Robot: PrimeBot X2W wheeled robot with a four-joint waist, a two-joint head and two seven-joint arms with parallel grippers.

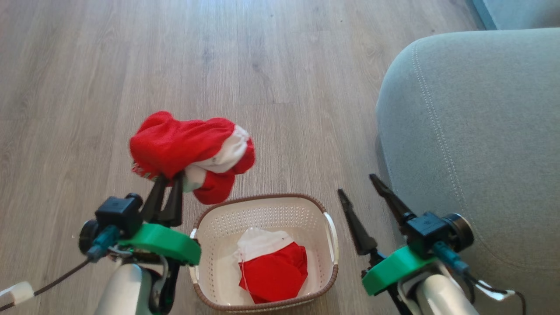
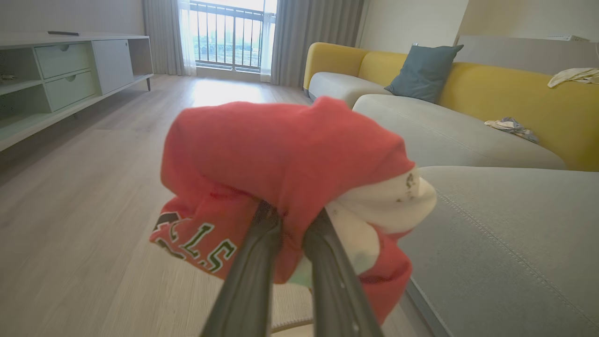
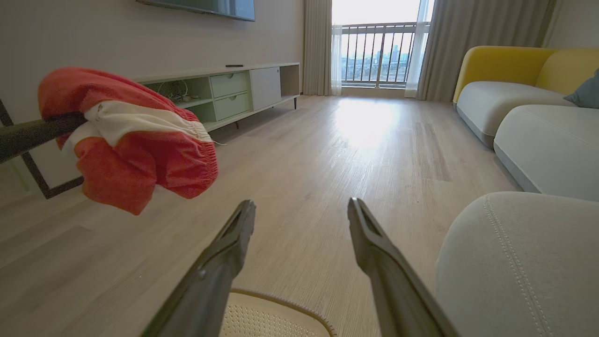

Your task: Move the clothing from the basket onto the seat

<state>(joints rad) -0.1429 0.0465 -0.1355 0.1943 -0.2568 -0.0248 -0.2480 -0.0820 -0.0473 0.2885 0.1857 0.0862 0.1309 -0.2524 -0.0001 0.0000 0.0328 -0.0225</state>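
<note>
Head view: I'm holding one garment [image 1: 183,144] pinched in left gripper [image 1: 168,179], right gripper [image 1: 356,183] gaping; second garment [image 1: 273,271] lying in basket [image 1: 262,197], seat [image 1: 472,131] awaiting both.

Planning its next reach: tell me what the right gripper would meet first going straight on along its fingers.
Nothing close: the open right gripper points over bare floor, the seat just off to its right. Depth is hard to judge.

Two red garments: the held garment [image 1: 192,151] at the left gripper [image 1: 169,178] tips, the second garment [image 1: 273,269] below and right of it. One basket [image 1: 262,214]. One seat [image 1: 472,131], beside the right gripper [image 1: 356,183].
</note>
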